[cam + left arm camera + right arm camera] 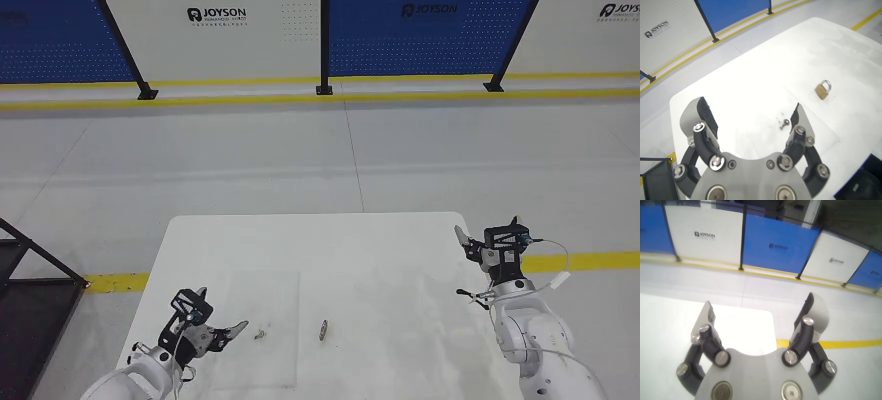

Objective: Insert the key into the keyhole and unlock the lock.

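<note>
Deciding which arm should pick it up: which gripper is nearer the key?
Left. The left gripper is open right beside the key, which lies just off one fingertip. The right gripper is at the opposite edge of the table, well away.

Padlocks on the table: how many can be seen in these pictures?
1. The padlock lies on the table, just beyond the key from the left gripper. Nothing there could hide another.
</note>
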Controlling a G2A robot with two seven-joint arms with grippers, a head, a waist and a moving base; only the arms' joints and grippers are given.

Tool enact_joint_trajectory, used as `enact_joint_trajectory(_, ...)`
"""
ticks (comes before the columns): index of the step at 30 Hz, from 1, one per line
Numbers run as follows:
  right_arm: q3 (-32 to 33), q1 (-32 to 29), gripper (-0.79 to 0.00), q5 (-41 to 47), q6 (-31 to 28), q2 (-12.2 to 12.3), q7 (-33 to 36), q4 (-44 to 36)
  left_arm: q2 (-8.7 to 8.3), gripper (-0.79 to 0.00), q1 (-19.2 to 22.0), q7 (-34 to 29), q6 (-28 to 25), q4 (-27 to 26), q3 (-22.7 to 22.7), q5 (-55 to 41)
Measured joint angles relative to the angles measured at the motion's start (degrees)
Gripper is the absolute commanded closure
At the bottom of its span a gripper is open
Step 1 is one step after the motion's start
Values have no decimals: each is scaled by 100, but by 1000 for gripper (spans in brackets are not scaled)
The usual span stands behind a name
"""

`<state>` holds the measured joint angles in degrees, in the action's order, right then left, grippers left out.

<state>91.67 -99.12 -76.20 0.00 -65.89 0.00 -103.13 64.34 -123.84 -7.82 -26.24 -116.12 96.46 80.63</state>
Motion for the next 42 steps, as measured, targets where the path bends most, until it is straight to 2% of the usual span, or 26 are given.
enact_joint_trajectory(7,0,0,-785,0,0,0,0,0,56,-785,297,-1108,608,14,-840,602)
enact_joint_trajectory(9,0,0,-785,0,0,0,0,0,78,-717,443,-1459,767,56,-1081,665)
enact_joint_trajectory(11,0,0,-785,0,0,0,0,0,95,-708,580,-1746,884,109,-1307,789)
enact_joint_trajectory(12,0,0,-785,0,0,0,0,0,103,-616,631,-1836,937,137,-1398,862)
enact_joint_trajectory(13,0,0,-785,0,0,0,0,0,109,-557,678,-1910,999,169,-1486,947)
enact_joint_trajectory(14,0,0,-785,0,0,0,0,0,120,-536,734,-1981,1089,216,-1600,1060)
enact_joint_trajectory(15,0,0,-785,0,0,0,0,0,128,-542,773,-2020,1160,254,-1680,1126)
enact_joint_trajectory(17,0,0,-785,0,0,0,0,0,148,-616,854,-2087,1325,339,-1836,1224)
enact_joint_trajectory(18,0,0,-785,0,0,0,0,0,158,-434,883,-2102,1411,371,-1888,1234)
enact_joint_trajectory(19,0,0,-785,0,0,0,0,0,165,-372,910,-2112,1480,400,-1936,1240)
enact_joint_trajectory(29,0,0,-785,0,0,0,0,0,198,-388,1097,-2157,1688,721,-2243,1414)
enact_joint_trajectory(42,0,0,-785,0,0,0,0,0,211,-271,1200,-2193,1759,906,-2401,1490)
